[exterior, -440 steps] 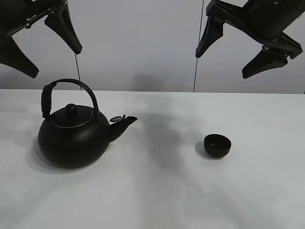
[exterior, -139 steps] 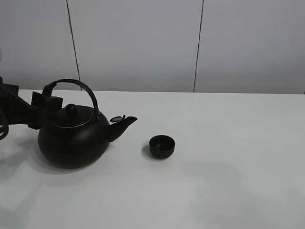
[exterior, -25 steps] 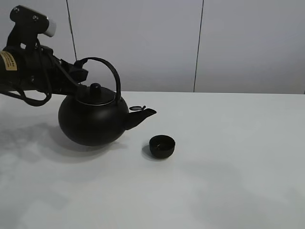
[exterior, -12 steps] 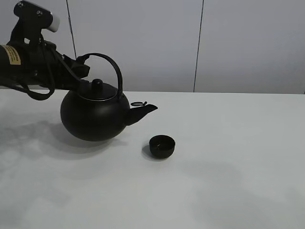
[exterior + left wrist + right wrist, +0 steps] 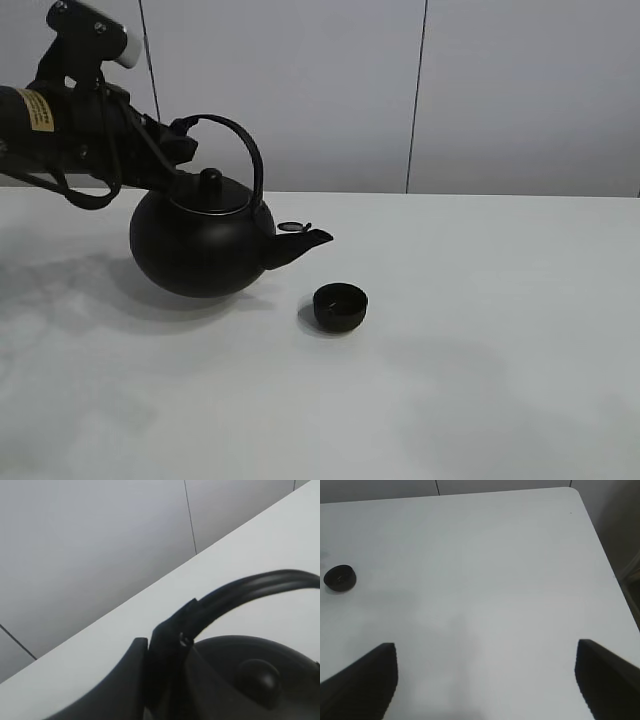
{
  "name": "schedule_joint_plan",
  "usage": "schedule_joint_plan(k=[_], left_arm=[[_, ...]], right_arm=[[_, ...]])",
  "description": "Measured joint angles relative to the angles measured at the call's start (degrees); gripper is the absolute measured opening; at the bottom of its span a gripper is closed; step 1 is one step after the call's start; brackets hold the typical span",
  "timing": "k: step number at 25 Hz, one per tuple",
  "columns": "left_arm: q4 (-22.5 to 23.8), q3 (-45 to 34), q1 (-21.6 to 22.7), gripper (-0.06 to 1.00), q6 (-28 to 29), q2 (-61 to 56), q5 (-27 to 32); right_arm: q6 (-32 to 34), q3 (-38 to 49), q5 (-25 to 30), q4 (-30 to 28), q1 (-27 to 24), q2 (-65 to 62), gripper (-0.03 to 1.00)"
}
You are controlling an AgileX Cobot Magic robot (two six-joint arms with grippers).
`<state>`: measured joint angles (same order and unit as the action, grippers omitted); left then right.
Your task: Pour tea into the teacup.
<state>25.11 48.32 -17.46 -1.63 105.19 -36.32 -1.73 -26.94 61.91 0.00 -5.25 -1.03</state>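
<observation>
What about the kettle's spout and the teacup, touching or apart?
Apart. The exterior high view shows bare white table between the tip of the spout and the rim of the teacup; the spout sits up and left of it there.

Kettle was over the left part of the bench, hanging just clear of the surface. The left gripper came in from the left edge and sat on the handle at the end away from the spout, beside the lid knob. Spout pointed right. The teacup stood on the bench to the kettle's right and a little nearer the front, close below the spout tip, not touching it. Behind the bench ran the wall. The right gripper hung above the bench's right part, well apart from the teacup.
</observation>
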Motion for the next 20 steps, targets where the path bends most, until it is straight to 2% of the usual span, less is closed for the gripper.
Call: schedule_joint_plan(k=[20], left_arm=[[0.1,0.5,-1.1,0.12,-0.1,0.1,0.4]], right_arm=[[0.0,0.0,0.0,0.0,0.0,0.0,0.66]])
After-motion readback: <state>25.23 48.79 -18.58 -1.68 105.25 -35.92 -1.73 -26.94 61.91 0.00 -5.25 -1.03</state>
